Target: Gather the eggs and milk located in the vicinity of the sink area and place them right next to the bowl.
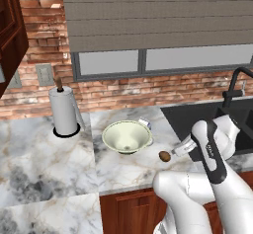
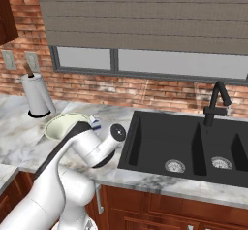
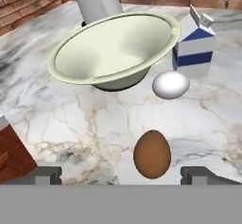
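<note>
The pale cream-green bowl [image 3: 113, 48] sits on the marble counter, also seen as the bowl [image 1: 127, 136] and the bowl [image 2: 60, 126]. Close on its sink side stand the milk [image 3: 194, 48], a white carton with a blue band, and the white egg [image 3: 171, 84]. The brown egg [image 3: 151, 153] lies on the counter a little nearer to me; it shows too as the brown egg [image 1: 164, 156]. My gripper [image 3: 121, 176] is open, its fingertips [image 3: 201, 175] wide apart just short of the brown egg, holding nothing. The milk [image 2: 94, 123] peeks out behind my arm.
A tall paper-towel roll [image 1: 64, 110] stands behind the bowl to the left. The black sink [image 2: 193, 146] with its dark faucet [image 2: 216, 103] lies to the right. The counter's front edge [image 1: 128, 188] runs just below the eggs. A brick wall and window back the counter.
</note>
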